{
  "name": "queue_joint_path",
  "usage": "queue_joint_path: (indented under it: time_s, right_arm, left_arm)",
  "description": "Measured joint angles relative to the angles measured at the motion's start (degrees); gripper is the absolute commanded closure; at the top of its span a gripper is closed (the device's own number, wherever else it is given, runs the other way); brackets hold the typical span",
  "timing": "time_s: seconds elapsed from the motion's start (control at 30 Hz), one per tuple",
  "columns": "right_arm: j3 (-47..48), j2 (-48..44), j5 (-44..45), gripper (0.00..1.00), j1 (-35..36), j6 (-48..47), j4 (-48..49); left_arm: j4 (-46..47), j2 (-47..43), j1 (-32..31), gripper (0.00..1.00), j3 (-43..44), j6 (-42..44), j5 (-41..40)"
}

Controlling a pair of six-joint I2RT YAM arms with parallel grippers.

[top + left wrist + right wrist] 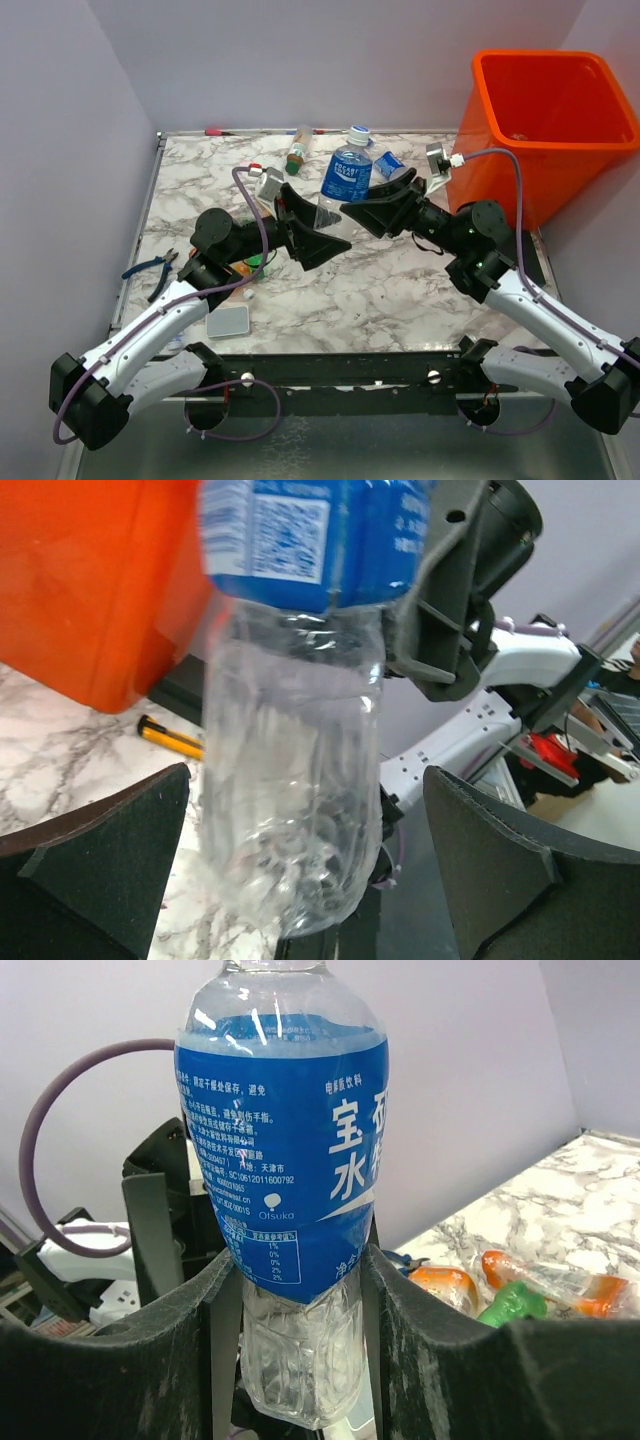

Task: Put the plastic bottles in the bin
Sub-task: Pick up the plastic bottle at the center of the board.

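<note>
- Marbled table (380, 290), pale walls; orange bin (500, 175) beyond the right fingers
- right gripper (300, 1290): fingers clamped on the upright blue-labelled bottle (285, 1160) at the label's lower edge
- left gripper (305, 820): fingers spread wide either side of that bottle's clear base, not touching
- orange and green bottles (520, 1290) lying right of the right fingers

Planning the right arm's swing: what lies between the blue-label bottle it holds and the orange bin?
Top view: a smaller blue-and-white bottle lies on the table between the held bottle and the bin; the right wrist's camera mount also sits there.
</note>
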Motion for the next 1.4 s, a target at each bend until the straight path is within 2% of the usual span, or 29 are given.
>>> queue_joint_path:
  time_s: [0.07,0.13,0.2,0.27,0.33,0.43,0.5,0.6,0.7,0.9,1.1,1.2,1.3,1.33,1.37,1.4]
  right_arm:
    - [0.00,0.94,-0.57,0.66,0.00,0.76,1.14]
    - [0.00,1.73,-1.25,0.61,0.00,1.33,1.66]
    - [0.00,2.23,-1.64,0.50,0.00,1.73,1.68]
    - [0.09,2.16,-1.86,0.33,0.00,2.10,1.44]
    - [0.46,2.08,-1.97,0.18,-0.04,2.40,0.90]
    - [2.10,1.92,-2.03,0.05,0.00,1.46,-1.27]
    - [3.74,1.29,-1.36,0.02,0.04,0.46,-3.56]
    - [7.85,0.28,1.14,0.02,0.04,-2.21,-8.13]
    - [14.73,0.57,4.50,0.07,0.04,-5.57,-13.49]
    - [31.34,7.23,8.37,0.27,0.02,-10.29,-23.65]
    - [37.48,14.08,7.58,0.39,0.04,-11.30,-32.72]
    - [37.62,15.34,7.10,0.52,0.04,-10.88,-35.08]
    - [37.68,15.34,6.21,0.70,0.04,-10.82,-36.65]
    - [37.81,15.34,5.95,0.80,0.04,-10.78,-36.89]
    - [37.94,15.37,5.73,0.94,0.04,-10.32,-37.27]
    - [38.25,15.37,5.44,0.99,0.04,-10.03,-37.77]
  left_arm:
    - [0.59,0.66,-1.20,0.16,0.00,0.07,0.17]
    - [0.96,1.29,-1.95,0.34,0.00,0.24,0.24]
    - [1.16,1.88,-2.01,0.54,0.00,0.46,0.20]
    - [1.20,2.40,-1.99,0.65,0.00,0.66,0.17]
    - [1.60,2.47,-2.01,0.70,0.00,0.94,-0.02]
    - [1.53,2.40,-2.16,0.74,-0.04,1.36,-0.35]
    - [1.53,2.19,-2.16,0.74,-0.28,1.51,-0.50]
    - [1.51,1.68,-2.16,0.75,-0.79,1.88,-0.81]
    - [1.46,1.18,-2.16,0.76,-1.31,2.34,-0.81]
    - [1.01,0.55,-2.16,0.76,-1.73,3.34,-0.76]
    - [-0.72,-0.66,-2.16,0.77,-1.73,4.94,-0.76]
    - [-2.86,-1.05,-2.05,0.77,-2.08,5.25,-0.87]
    - [-4.37,-1.07,-2.01,0.76,-2.36,5.99,-0.76]
    - [-4.92,-1.14,-1.99,0.72,-2.36,6.38,-0.76]
    - [-5.07,-1.16,-1.99,0.60,-2.36,6.78,-0.83]
    - [-5.25,-1.22,-1.99,0.35,-2.36,7.06,-0.85]
